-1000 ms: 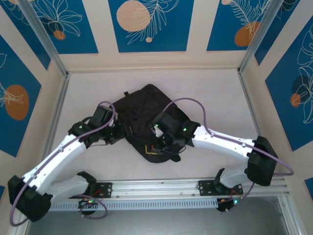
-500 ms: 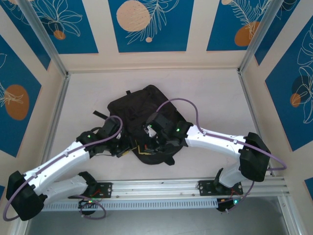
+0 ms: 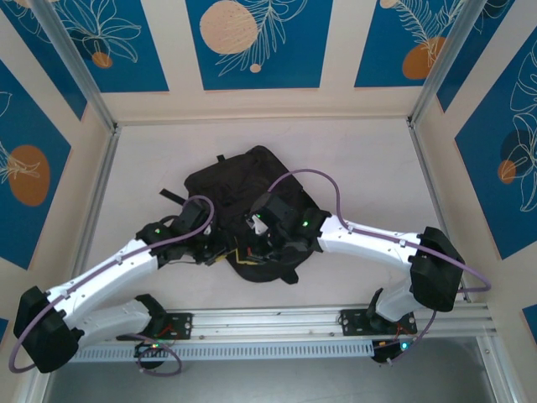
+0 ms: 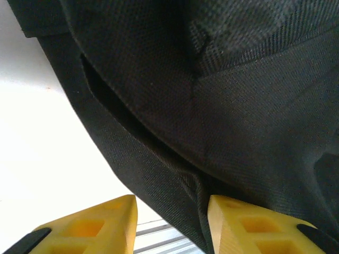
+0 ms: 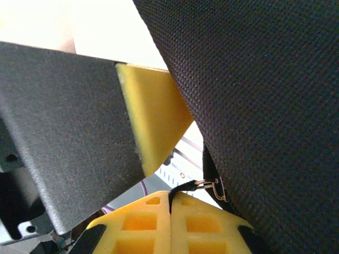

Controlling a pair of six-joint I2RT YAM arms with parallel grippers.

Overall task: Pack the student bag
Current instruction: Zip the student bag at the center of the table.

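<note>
Student bag (image 3: 235, 189) on table (image 3: 369, 168), right tool (image 5: 170, 203) pinching its zipper pull (image 5: 209, 185).

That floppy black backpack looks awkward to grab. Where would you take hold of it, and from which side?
Its near edge, coming from the arms' side. The student bag is soft and lies slumped, so only thin parts fit a hand: the fabric fold between the fingers of the left hand, or the zipper pull that the right hand pinches.

bright even light, sharp wrist close-ups with blown-out table
</note>
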